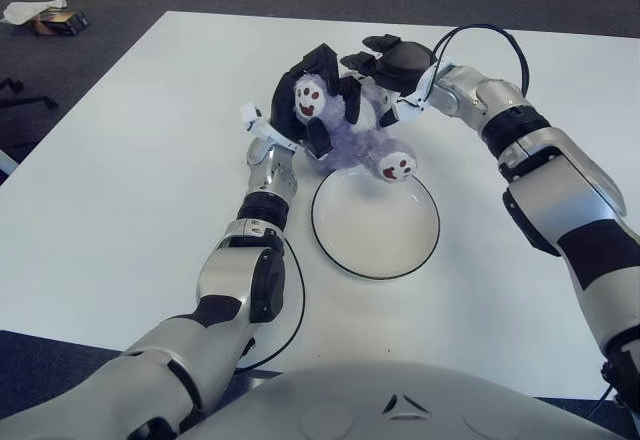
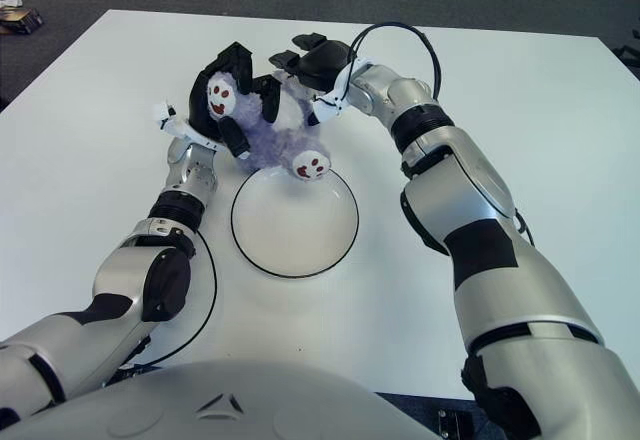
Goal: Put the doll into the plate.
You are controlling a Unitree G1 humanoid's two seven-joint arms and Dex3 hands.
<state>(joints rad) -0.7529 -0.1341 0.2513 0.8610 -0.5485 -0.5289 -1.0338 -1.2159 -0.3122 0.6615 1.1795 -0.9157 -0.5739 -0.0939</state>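
The left hand (image 1: 305, 100) had its dark fingers curled around one leg of the doll (image 1: 345, 130), a purple plush with white, red-marked feet, holding it at the far rim of the plate (image 1: 330, 245). The right hand (image 1: 385, 60) was at the doll's far side, though whether it truly gripped the plush could not be told. One foot of the doll hung over the plate's far edge, the body mostly beyond it above the white desk (image 1: 120, 180).
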